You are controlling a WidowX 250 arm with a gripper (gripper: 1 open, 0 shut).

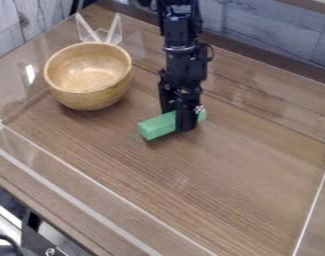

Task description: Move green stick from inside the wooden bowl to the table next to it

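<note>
Near the middle of the table, the green stick is out of the wooden bowl, and it's right down by the gripper! One end points toward the lower left, plain to see, bright green against the brown wood grain; the other runs up to the right, in among the dark fingertips. And the grip? The fingers come down right at the stick's far end, partly covering it, but whether they're pinching it or simply standing around it, I cannot tell from this angle. Nor can I call whether the stick is lying flat on the wood or just above it.

Over to the upper left sits the bowl, round, pale tan, thick-rimmed, upright, with its smooth inside facing up and the stick well apart from it. Down from the top of the view comes the black arm, reaching to the right of the bowl, all dark joints and segments, with the gripper at its lower end!
</note>
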